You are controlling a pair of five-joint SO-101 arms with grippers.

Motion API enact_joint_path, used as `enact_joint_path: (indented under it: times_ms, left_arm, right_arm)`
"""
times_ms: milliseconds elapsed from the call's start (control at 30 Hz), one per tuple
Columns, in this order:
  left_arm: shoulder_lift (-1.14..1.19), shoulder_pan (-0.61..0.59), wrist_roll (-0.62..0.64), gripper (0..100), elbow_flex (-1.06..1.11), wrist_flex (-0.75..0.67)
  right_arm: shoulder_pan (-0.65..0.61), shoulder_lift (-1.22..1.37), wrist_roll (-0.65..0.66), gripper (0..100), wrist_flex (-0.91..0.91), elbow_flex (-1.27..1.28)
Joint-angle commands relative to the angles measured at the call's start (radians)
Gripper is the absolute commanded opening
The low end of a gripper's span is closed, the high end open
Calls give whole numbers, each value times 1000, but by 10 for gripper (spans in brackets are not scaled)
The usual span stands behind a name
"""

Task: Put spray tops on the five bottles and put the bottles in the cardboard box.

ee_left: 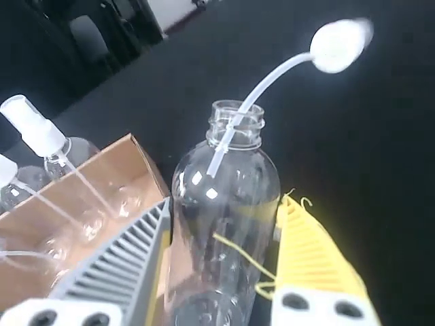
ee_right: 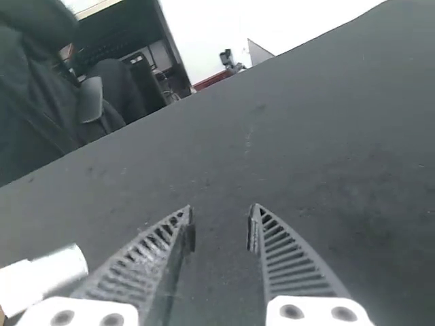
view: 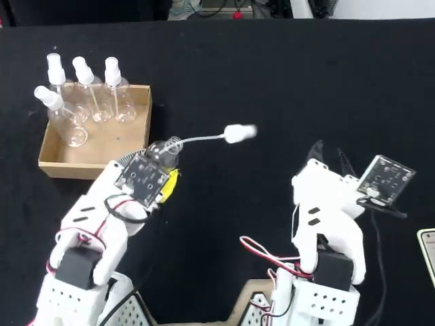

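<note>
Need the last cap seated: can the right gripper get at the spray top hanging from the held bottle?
Probably yes: the right gripper is open, empty, with bare table between it and the spray top.

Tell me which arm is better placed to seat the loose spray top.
Right, probably. The left gripper is shut on the bottle, whose spray top sticks out on its tube, unseated. The right gripper is open, empty and free to take it.

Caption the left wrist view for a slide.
Left pincer grips a clear bottle, spray top tube in its neck, head unseated, beside the cardboard box.
</note>
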Motion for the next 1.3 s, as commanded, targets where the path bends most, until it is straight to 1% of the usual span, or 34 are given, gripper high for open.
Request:
enact_joint_path:
  times_ms: [0,100,233,367,467,567,633,767,800,967,1033,1133,1267]
  left_arm:
    - [-183,12,87,173,111,-124]
    - [-270,12,129,173,196,-186]
    - [-245,7,195,173,248,-290]
    - [-252,13,301,173,268,-356]
    - [-252,12,354,173,288,-404]
    - [-252,13,410,173,329,-488]
    - [-252,13,425,173,363,-563]
    - [-252,15,430,173,443,-729]
    - [-252,15,430,173,446,-747]
    - [-252,15,436,173,444,-749]
    - [-252,15,468,173,444,-749]
    - [-252,15,485,173,444,-750]
    - [-252,13,486,173,444,-750]
  right_arm:
    - [17,-8,-15,131,-35,-70]
    - [18,-8,-15,131,-37,-65]
    - [18,-8,-15,131,-51,-54]
    - [17,-8,-15,131,-95,-22]
    - [14,-8,-15,131,-114,-8]
    - [12,-8,-17,131,-112,-15]
    - [8,-8,-17,131,-114,-13]
    - [-63,-8,-11,131,-115,-16]
    - [-83,-8,-11,131,-132,-16]
    - [-195,1,-9,130,-307,-4]
    - [-250,39,-9,129,-365,-4]
    - [-311,162,-9,129,-446,-41]
    - [-330,398,-15,129,-526,-168]
